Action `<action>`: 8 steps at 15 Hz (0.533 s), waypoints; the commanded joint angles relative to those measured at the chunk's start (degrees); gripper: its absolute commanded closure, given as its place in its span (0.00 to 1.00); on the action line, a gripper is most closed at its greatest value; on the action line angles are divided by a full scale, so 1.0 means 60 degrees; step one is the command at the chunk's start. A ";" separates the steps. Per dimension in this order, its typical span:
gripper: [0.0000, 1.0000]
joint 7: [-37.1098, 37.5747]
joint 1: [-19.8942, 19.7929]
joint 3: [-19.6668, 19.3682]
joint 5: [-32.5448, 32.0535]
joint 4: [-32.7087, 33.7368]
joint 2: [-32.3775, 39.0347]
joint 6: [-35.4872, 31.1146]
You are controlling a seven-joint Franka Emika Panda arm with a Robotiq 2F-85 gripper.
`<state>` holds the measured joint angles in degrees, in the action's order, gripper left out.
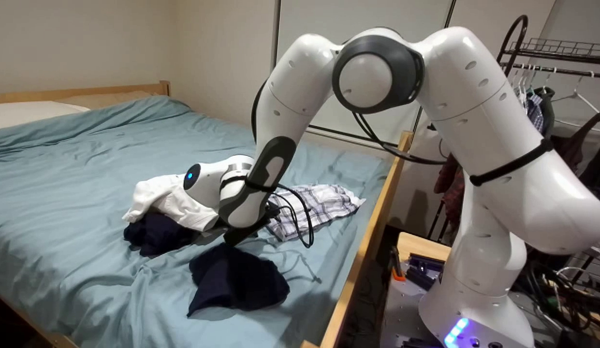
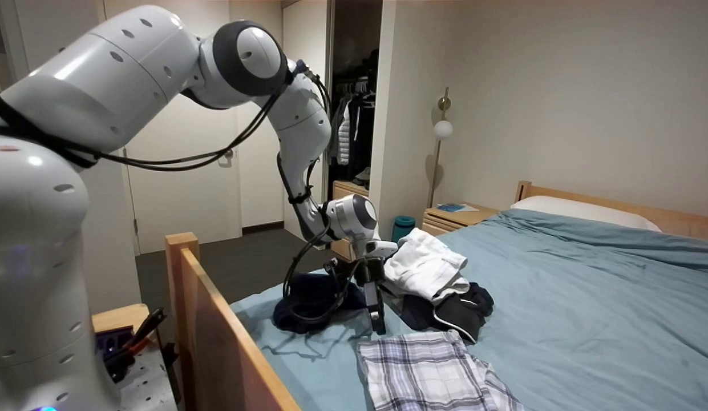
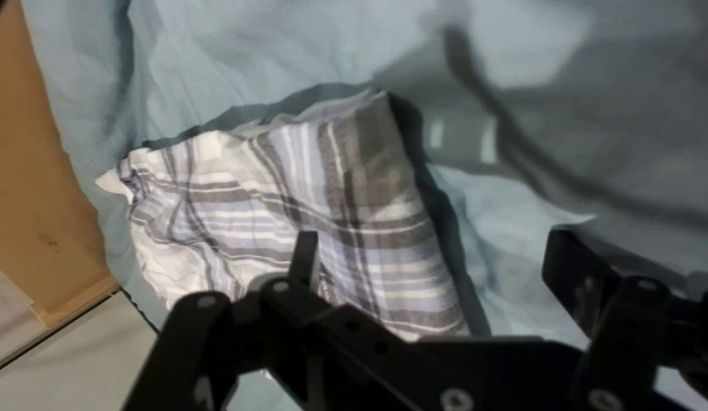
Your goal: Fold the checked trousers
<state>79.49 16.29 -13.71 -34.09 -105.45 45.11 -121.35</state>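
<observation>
fingers (image 3: pixel 567 268) spread wide, wrist view. in an exterior view, trousers (image 2: pixel 413 365) lie on bed (image 2: pixel 559 297) at five o'clock from fingers, white garment (image 2: pixel 425 265) at two.

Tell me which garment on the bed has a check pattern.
The checked trousers: crossing dark lines mark their pale fabric; the white garment and dark garments show no checks.

White garment (image 2: pixel 425 265) atop white-piped dark garment (image 2: pixel 466 311) on the bed (image 2: pixel 570 297), navy garment (image 1: pixel 234 282) also on the bed, nightstand (image 2: pixel 473 215) beside it, pillow (image 2: pixel 587 212) at its head
</observation>
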 commanded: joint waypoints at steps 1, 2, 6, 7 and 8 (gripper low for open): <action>0.00 -0.0056 -0.0278 0.0143 -0.0335 -0.0063 0.0117 -0.0631; 0.00 -0.0015 -0.0216 0.0068 -0.0397 -0.0052 0.0153 -0.0562; 0.00 0.0149 -0.0113 -0.0014 -0.0524 -0.0004 0.0192 -0.0206; 0.00 0.0181 -0.0112 -0.0015 -0.0519 0.0017 0.0203 -0.0151; 0.00 0.0191 -0.0124 0.0000 -0.0493 0.0019 0.0198 -0.0100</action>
<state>79.54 15.77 -13.84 -35.56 -105.44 46.24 -123.25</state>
